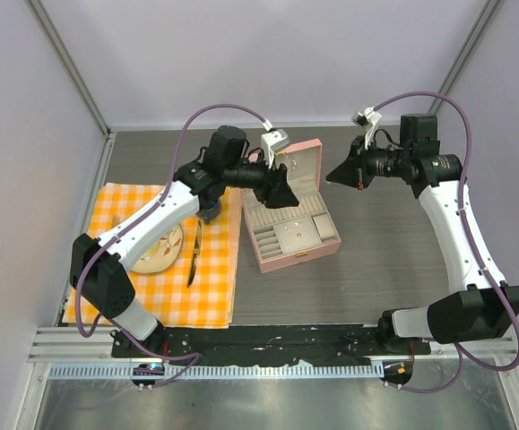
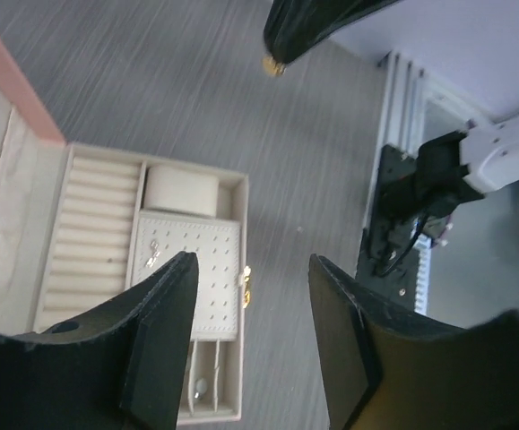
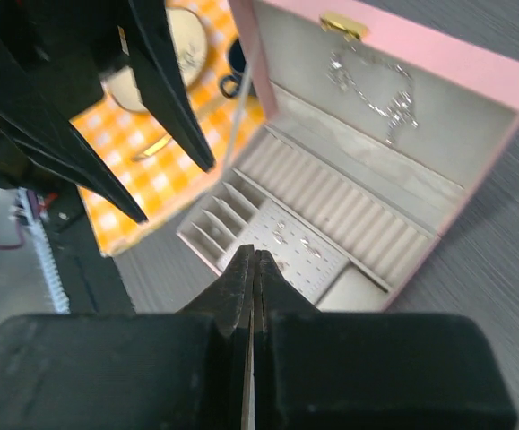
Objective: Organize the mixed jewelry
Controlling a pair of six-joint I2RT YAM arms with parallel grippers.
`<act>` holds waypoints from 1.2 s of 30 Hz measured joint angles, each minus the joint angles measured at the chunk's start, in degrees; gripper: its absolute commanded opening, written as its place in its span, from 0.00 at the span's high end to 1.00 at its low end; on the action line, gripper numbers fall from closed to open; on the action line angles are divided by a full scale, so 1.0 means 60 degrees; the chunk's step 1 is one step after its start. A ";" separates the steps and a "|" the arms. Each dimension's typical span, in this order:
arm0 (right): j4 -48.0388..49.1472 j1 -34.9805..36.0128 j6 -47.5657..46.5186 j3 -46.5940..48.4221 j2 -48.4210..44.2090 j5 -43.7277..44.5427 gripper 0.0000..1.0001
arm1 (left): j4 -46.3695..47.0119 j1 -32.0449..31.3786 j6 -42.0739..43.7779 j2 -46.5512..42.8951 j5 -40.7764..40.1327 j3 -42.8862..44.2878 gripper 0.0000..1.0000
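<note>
The left gripper [image 1: 281, 190] hung over the back half of the open pink box [image 1: 299, 257]. From its own wrist camera I had the jaws spread wide, with nothing between them. The jewelry sat right under that claw. A couple of silvery studs [image 2: 151, 255] were pinned on the perforated panel, just beside the tip of one finger [image 2: 165, 313]. Another small pale piece [image 2: 201, 387] lay in a narrow slot at the box's front edge, close against the same finger. The fingers were up off the tray, touching none of it.

The right gripper [image 1: 335, 175] hovered over bare table [image 1: 393, 260] past the box's far right corner, well apart from the studs. On its own camera the fingers were pressed flat together, and I could see nothing at the tip. The left wrist view gave me what that one didn't: a small gold speck [image 2: 268, 64] right at that closed tip. Pinched or only touching, I couldn't tell.

The right wrist view opened up the inside of the lid, where a silver chain [image 3: 371, 81] lay against the lining. From overhead the pieces were just tiny specks. That view did show an orange checked cloth [image 1: 210, 287] and a plate [image 1: 165, 251] left of the box.
</note>
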 measured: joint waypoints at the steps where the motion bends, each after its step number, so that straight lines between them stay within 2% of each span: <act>1: 0.0164 0.0000 0.0229 0.0036 0.0018 -0.0237 0.99 | 0.0295 0.0000 -0.0262 0.0000 0.0208 -0.0004 0.38; 8: 0.2288 0.0000 0.2565 -0.0368 -0.0058 -0.1756 0.99 | 0.2000 0.0000 -0.2007 0.0004 0.1042 -0.0011 0.34; 13: 0.4408 0.0033 0.4535 -0.1497 -0.0317 -0.2277 0.99 | 0.2397 0.0018 -0.2801 0.0004 0.1042 -0.0004 0.34; 17: 0.5388 0.0117 0.5617 -0.1818 -0.0357 -0.2470 0.99 | 0.2484 0.0047 -0.3100 0.0011 0.0984 0.0058 0.34; 26: 0.6907 0.0189 0.7002 -0.2080 -0.0576 -0.2641 0.99 | 0.3136 0.0117 -0.4011 0.0248 0.0867 0.0135 0.38; 36: 0.7111 0.0197 0.7300 -0.2313 -0.0619 -0.2637 0.99 | 0.3872 0.0120 -0.4947 0.0306 0.0889 0.0164 0.47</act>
